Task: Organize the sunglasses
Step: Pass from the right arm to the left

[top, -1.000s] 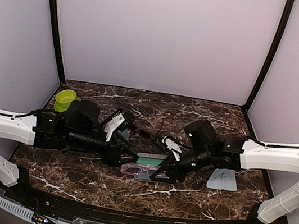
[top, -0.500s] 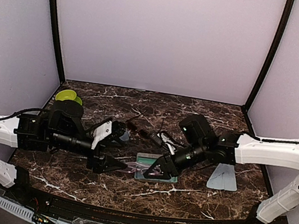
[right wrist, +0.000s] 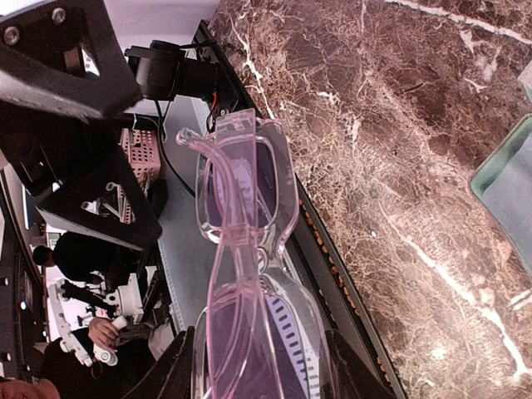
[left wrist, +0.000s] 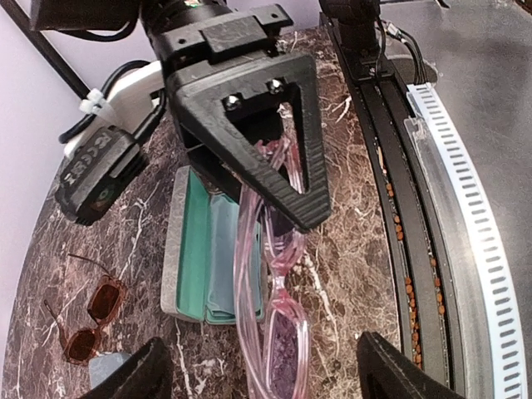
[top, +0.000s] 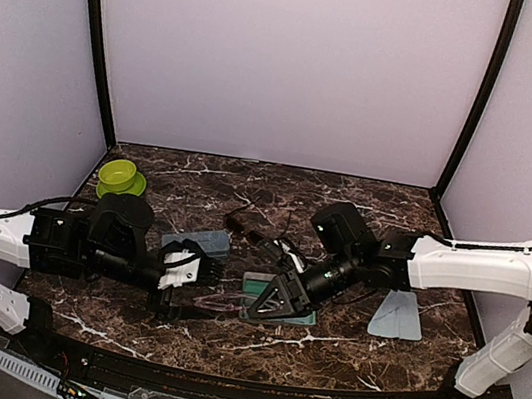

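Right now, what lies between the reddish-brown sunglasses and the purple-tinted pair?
The open teal-lined case lies between the reddish-brown sunglasses and the purple-tinted pair; the left wrist view shows it.

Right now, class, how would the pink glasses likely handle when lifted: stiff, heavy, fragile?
Probably light: the right tool holds the pink glasses by one end alone. Likely fairly stiff, as the frame juts out straight, seemingly unsupported. The thin clear plastic looks fragile, perhaps slippery.
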Robot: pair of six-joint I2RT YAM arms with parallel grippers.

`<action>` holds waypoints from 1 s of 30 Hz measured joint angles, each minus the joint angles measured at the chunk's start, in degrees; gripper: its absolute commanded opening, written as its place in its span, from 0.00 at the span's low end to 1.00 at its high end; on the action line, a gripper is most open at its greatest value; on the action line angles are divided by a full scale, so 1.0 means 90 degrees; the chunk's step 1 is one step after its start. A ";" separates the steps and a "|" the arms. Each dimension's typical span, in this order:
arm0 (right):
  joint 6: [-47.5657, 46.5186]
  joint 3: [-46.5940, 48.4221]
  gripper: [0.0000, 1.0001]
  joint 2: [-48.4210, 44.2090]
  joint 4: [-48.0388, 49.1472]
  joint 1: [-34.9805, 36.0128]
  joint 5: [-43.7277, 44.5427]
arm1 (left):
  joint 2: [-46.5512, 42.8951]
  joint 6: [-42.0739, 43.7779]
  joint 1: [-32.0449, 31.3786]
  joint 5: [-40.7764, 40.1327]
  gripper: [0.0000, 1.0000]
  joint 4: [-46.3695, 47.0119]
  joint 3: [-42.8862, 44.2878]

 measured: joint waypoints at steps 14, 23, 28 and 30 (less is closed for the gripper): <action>0.0440 0.0022 0.14 0.0187 0.0386 0.0000 -0.0279 | 0.1404 0.0491 -0.0423 -0.0799 0.79 0.0206 0.0267; 0.0440 0.0022 0.14 0.0316 0.0423 -0.0022 -0.0311 | 0.1688 0.0624 -0.0512 -0.1360 0.62 0.0427 0.0435; 0.0437 0.0027 0.14 0.0345 0.0435 -0.0032 -0.0369 | 0.1741 0.0658 -0.0578 -0.1622 0.55 0.0435 0.0534; 0.0437 0.0051 0.14 0.0430 0.0442 -0.0036 -0.0403 | 0.1812 0.0658 -0.0622 -0.1710 0.54 0.0435 0.0600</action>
